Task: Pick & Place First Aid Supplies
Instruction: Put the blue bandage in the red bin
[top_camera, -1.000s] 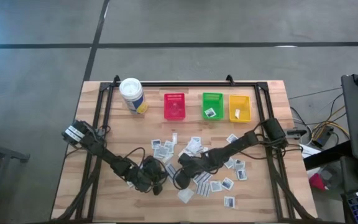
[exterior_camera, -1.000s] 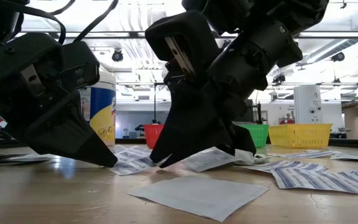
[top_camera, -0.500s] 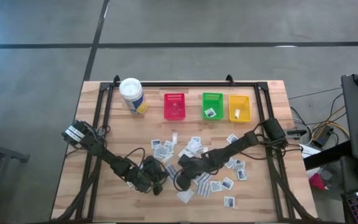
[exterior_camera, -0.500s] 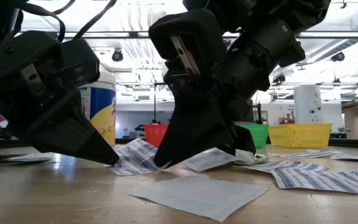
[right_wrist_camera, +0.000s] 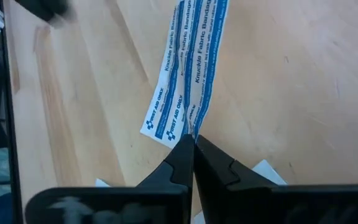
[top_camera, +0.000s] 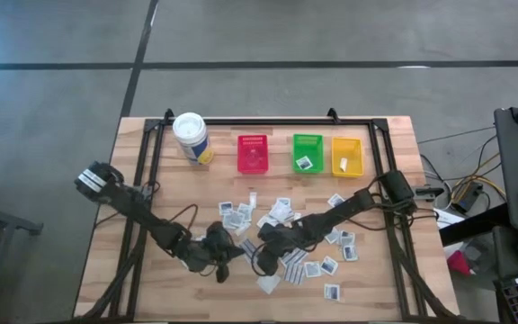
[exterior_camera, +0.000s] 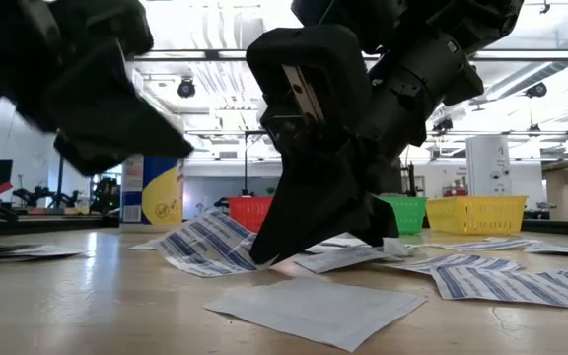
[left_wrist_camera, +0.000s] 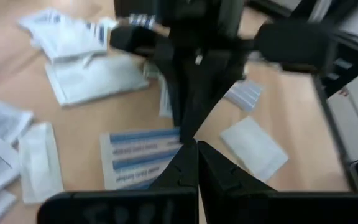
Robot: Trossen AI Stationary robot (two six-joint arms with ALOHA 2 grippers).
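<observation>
The right hand [exterior_camera: 299, 242] has just closed its fingers on the end of a blue-striped bandage packet [right_wrist_camera: 188, 78], tips down at the wooden surface [top_camera: 160, 193]; the grip looks thin, though I can't be sure from here. The left hand [exterior_camera: 116, 108], closed and empty, has lifted clear, so the pick seems underway, with the carry to a bin ahead. Other first aid supplies [top_camera: 317, 267] lie scattered mid-surface. At the far edge stand the canister [top_camera: 191, 137] and red bin [top_camera: 252, 153], green bin [top_camera: 307, 153] and yellow bin [top_camera: 346, 155]. Beyond is a bright workshop.
</observation>
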